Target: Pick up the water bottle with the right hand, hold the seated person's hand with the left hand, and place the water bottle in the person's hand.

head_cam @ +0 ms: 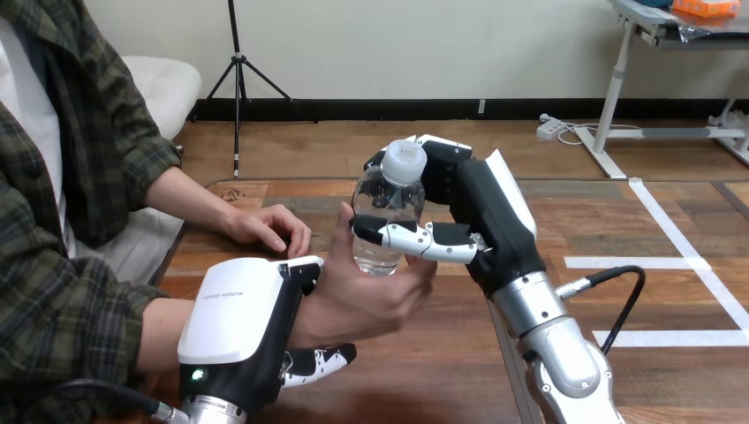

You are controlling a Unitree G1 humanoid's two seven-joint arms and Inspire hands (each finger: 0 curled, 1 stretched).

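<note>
Right robot hand (472,216) clenched round the water bottle (389,208), upright, base at the person's hand (366,296), which is open palm-up. Left robot hand (238,318) wraps the person's wrist from above.

Risk: the person's fingers aren't closed on the bottle yet. Release now and it likely tips off the palm onto the worktop (424,353). Over-tight wrist grip is the other hazard.

No label visible on the bottle. Small print on the left shell, unreadable.
</note>
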